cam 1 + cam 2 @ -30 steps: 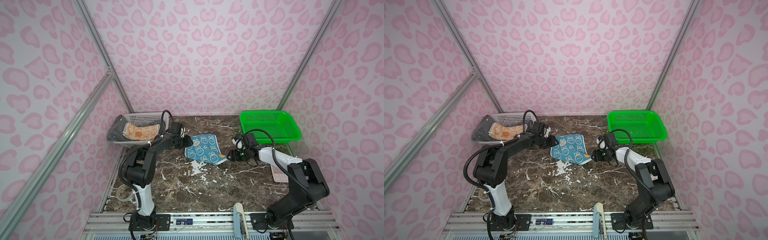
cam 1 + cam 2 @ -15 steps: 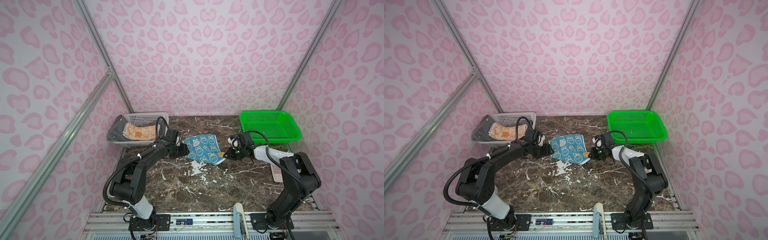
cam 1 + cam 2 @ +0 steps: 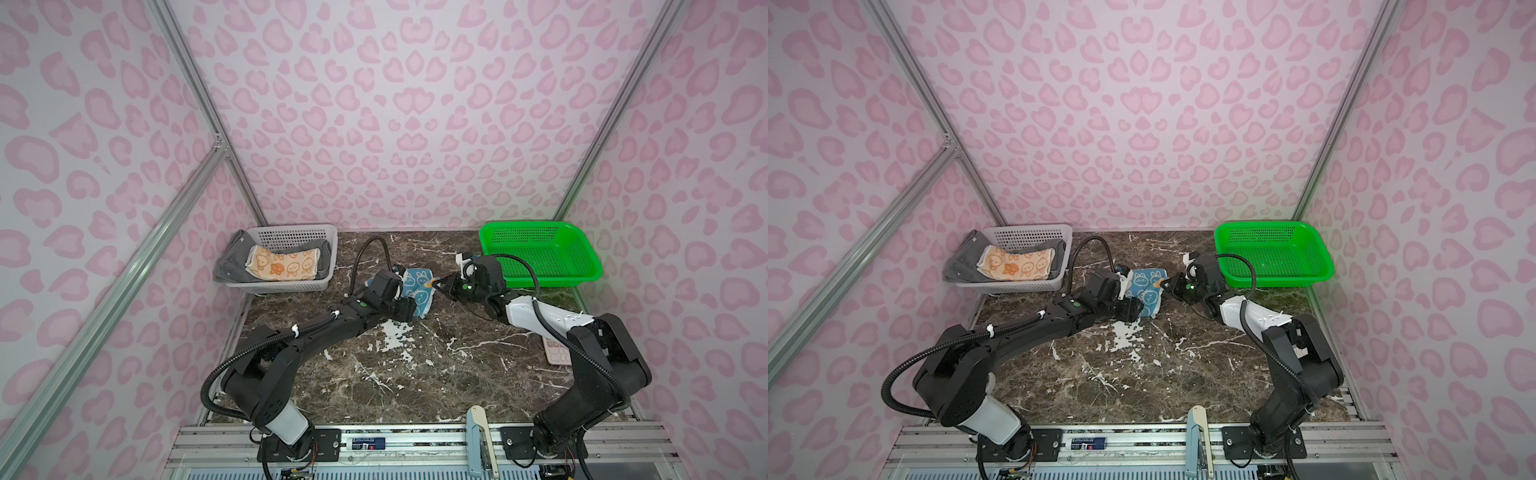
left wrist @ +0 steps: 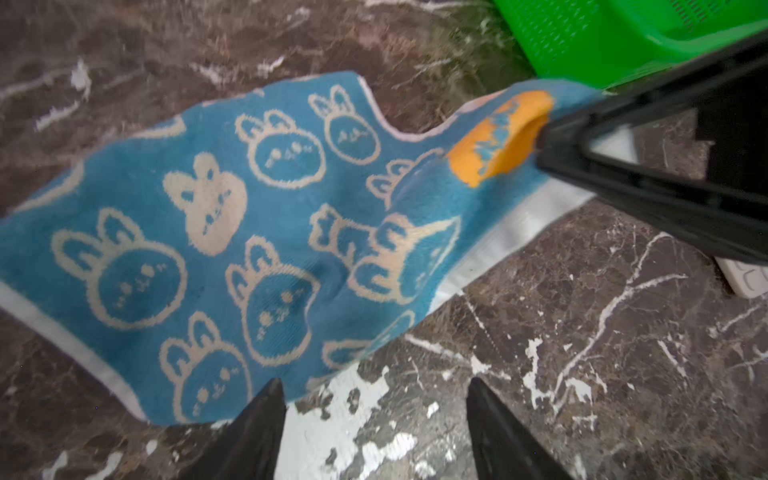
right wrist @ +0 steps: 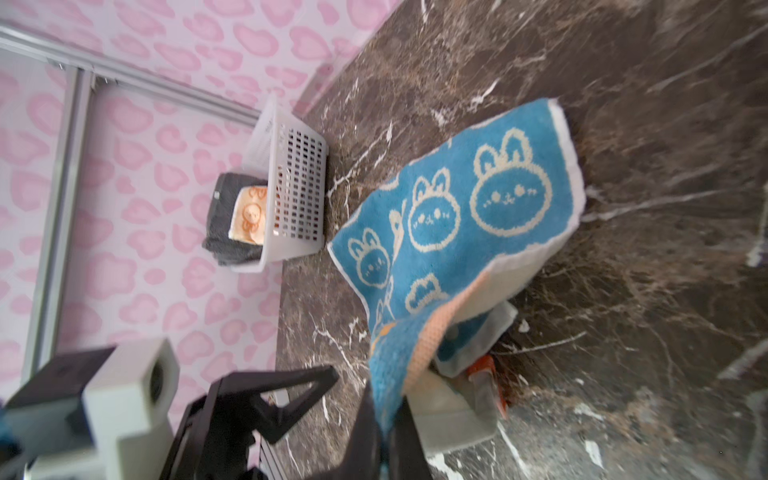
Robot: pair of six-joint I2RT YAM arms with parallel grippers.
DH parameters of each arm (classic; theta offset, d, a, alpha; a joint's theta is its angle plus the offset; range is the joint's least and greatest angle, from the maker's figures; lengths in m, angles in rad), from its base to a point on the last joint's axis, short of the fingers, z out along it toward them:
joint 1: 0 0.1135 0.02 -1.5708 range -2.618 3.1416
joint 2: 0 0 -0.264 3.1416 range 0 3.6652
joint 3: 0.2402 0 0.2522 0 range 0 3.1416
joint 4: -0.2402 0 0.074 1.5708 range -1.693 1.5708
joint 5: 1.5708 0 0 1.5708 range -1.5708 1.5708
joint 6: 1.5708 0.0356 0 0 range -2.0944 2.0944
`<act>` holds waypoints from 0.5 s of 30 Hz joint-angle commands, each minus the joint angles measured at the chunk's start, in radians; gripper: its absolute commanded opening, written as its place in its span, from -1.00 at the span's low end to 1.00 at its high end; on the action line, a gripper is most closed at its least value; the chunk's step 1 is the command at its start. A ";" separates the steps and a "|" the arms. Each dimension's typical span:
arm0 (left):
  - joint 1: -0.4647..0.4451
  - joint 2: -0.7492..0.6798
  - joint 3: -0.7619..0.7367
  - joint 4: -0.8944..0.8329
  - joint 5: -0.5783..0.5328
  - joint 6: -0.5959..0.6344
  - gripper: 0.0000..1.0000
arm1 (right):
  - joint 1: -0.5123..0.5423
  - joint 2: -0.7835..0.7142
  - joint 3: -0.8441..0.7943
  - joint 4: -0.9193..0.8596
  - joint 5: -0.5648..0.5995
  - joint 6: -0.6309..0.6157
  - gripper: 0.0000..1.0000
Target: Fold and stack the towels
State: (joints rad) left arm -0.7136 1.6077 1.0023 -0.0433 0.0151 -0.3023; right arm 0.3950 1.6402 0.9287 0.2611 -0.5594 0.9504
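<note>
Right claw (image 4: 546,139) is clamped on the blue towel (image 4: 232,232), biting the corner with the orange patch. The right wrist view shows the same grip, with the cloth sandwiched between both fingers. From that claw's tip the towel runs off toward the left claw. The pinched corner is raised and the rest lies rumpled on the marble top (image 4: 582,332).

Left claw (image 4: 372,382) is spread, with nothing between its fingers (image 4: 257,432). The towel's hem sits just ahead of one fingertip and there's bare marble ahead of the other. We can't tell whether that fingertip touches the cloth.

In both top views the two claws face each other with the blue towel between them. The green basket (image 3: 548,281) is right behind the right claw, close to its wrist. The white basket (image 3: 282,286) is out beyond the left claw, on the side away from the right claw. Inside it the orange towel (image 3: 282,264) lies on the grey towel (image 3: 226,266), which spills over the rim. Both of those are well apart from either claw.
</note>
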 commanded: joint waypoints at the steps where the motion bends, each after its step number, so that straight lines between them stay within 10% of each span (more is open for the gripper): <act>1: -0.059 0.030 -0.018 0.194 -0.149 0.059 0.41 | 0.009 0.009 -0.001 0.126 0.053 0.119 -1.00; 15: -0.174 0.268 0.087 0.330 -0.460 -0.046 0.44 | 0.011 0.000 -0.015 0.207 0.076 0.208 -1.00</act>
State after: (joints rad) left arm -0.8845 1.8393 1.0485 0.2527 -0.3283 -0.3004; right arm 0.4046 1.6417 0.9230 0.4068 -0.4934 1.1244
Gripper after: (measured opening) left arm 0.720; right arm 0.049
